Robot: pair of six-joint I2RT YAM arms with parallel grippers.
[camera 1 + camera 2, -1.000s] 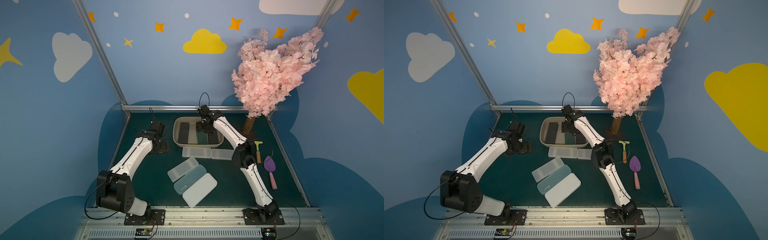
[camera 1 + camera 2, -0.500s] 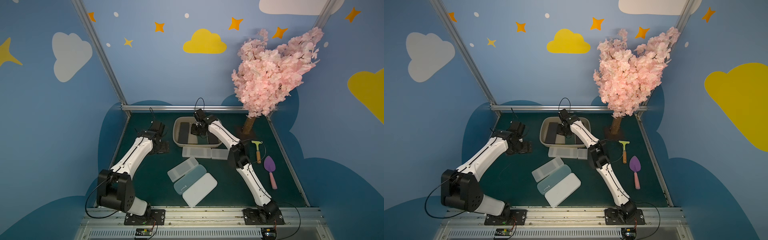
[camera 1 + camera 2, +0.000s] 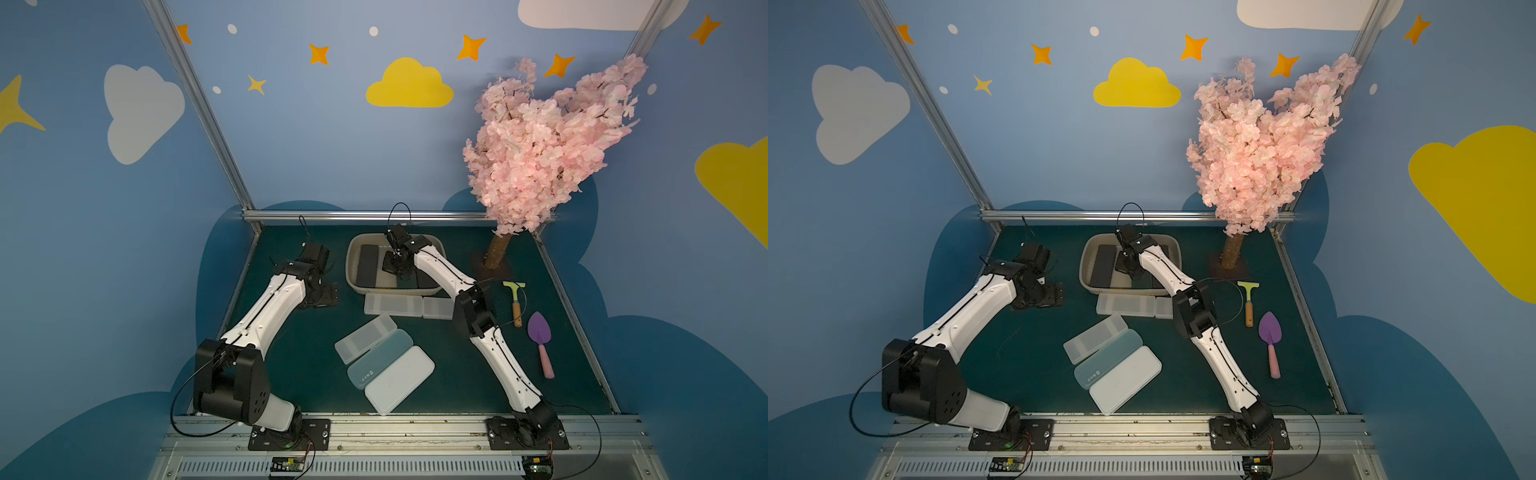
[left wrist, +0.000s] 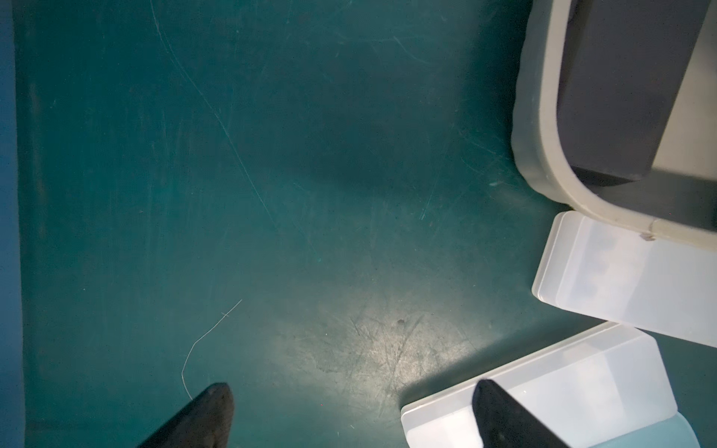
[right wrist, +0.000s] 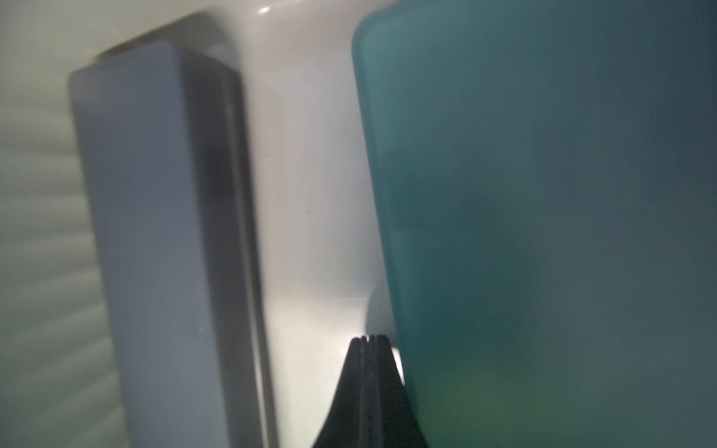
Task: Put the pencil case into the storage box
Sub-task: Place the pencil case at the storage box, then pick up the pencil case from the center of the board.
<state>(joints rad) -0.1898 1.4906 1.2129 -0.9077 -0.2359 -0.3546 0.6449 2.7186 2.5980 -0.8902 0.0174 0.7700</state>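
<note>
black right gripper [image 5: 368, 342] is pinched fully together with nothing in it. its tips are down inside the storage box [image 3: 352, 266], in the gap between a dark grey pencil case [image 5: 155, 232] and a teal pencil case [image 5: 543, 194], both lying in the box. the tips sit just beside the teal one's edge, can't tell if they touch. left gripper [image 4: 351, 388] hangs spread wide over the green mat [image 4: 271, 155] left of the box, holding nothing. two frosted cases [image 3: 392, 305] lie end to end just in front of the box, with three fanned cases [image 3: 380, 363] nearer the arm bases.
</note>
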